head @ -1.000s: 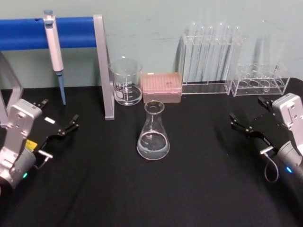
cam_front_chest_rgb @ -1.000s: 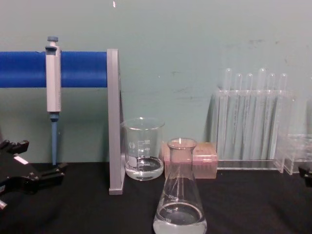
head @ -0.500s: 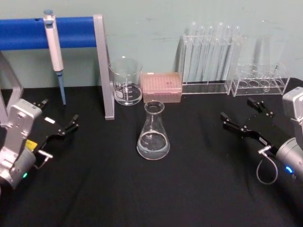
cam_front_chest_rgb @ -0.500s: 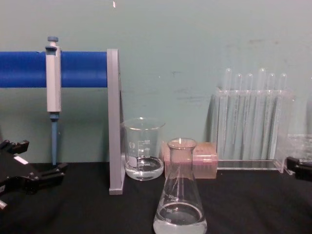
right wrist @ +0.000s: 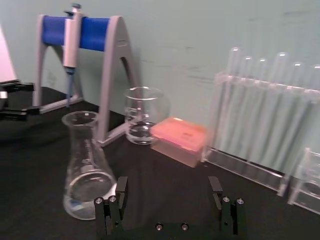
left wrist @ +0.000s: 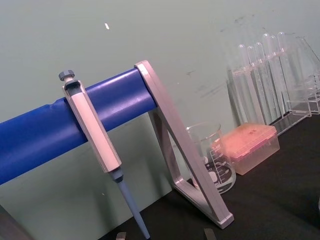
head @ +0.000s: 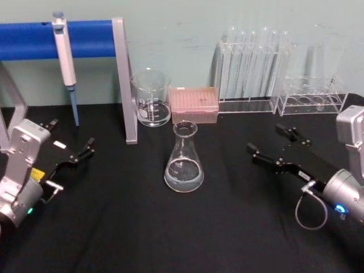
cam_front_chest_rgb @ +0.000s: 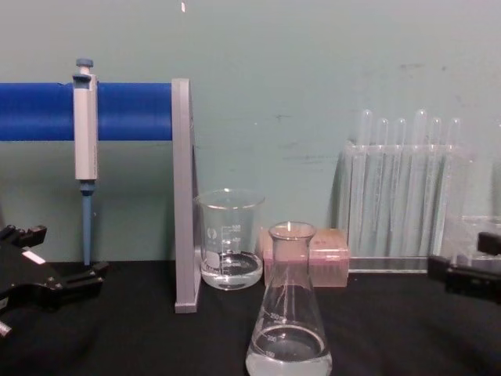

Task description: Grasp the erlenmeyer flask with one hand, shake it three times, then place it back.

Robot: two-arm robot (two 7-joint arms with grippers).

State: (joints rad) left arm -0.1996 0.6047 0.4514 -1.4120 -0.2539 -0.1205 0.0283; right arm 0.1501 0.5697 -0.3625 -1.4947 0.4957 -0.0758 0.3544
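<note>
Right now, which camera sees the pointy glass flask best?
The head view: the erlenmeyer flask shows whole, rim to base. The chest view shows it side-on, base cut by the picture's edge. The right wrist view shows it close, the open right claw covering part of its base.

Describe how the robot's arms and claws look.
Both arms end in silver-grey housings with long, flat, black claws. The left claw carries a small white label, with a yellow sticker on its wrist. Behind the right claw a thin grey cable loops beside a small blue light.
</note>
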